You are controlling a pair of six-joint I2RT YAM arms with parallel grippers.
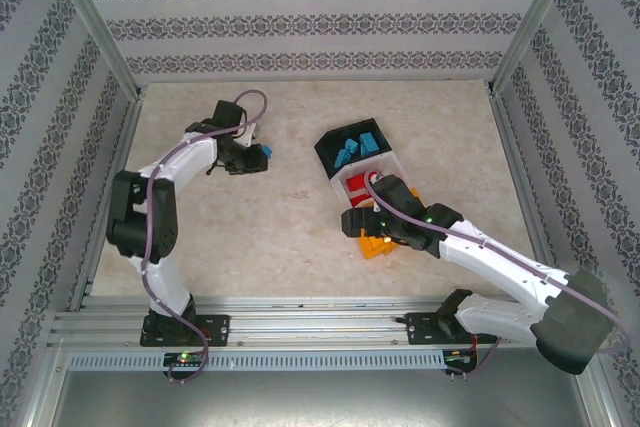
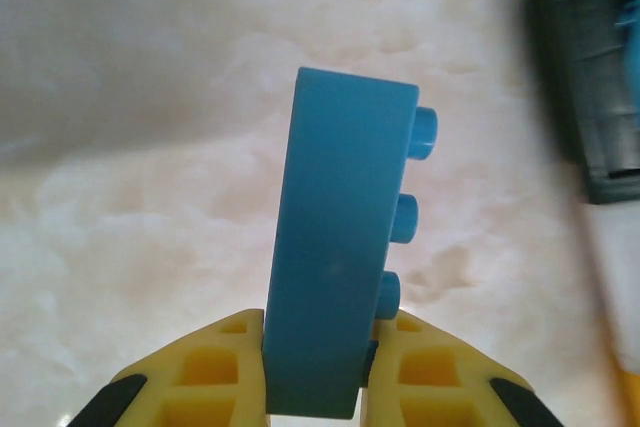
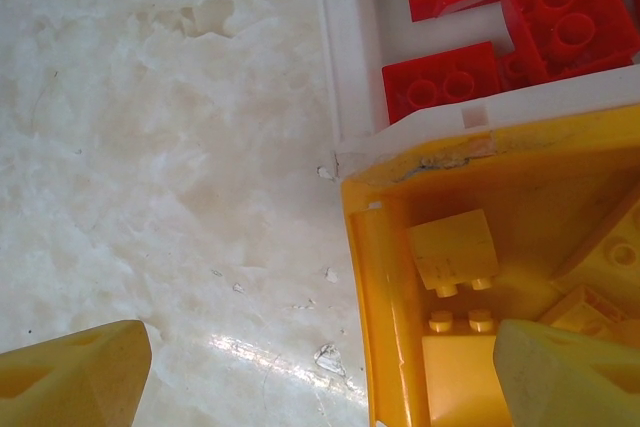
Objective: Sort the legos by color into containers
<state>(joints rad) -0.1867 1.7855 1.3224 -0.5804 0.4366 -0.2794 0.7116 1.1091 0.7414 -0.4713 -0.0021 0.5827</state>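
Note:
My left gripper (image 1: pixel 256 156) is shut on a light blue brick (image 1: pixel 266 154), held above the bare table at the left. In the left wrist view the blue brick (image 2: pixel 345 247) stands upright between the yellow fingers (image 2: pixel 215 372), studs facing right. The joined bins sit at centre right: the black bin (image 1: pixel 333 152) holds blue bricks (image 1: pixel 358 147), the white bin (image 3: pixel 345 67) holds red bricks (image 3: pixel 445 92), and the orange-yellow bin (image 3: pixel 365 277) holds yellow bricks (image 3: pixel 455 252). My right gripper (image 3: pixel 320 377) is open over the orange-yellow bin's left rim, with nothing between its fingers.
The black bin (image 2: pixel 590 77) shows blurred at the right edge of the left wrist view. Metal frame rails (image 1: pixel 300 322) run along the near edge, and patterned walls (image 1: pixel 300 17) enclose the marbled table (image 1: pixel 290 217). The right arm (image 1: pixel 500 267) reaches in from the lower right.

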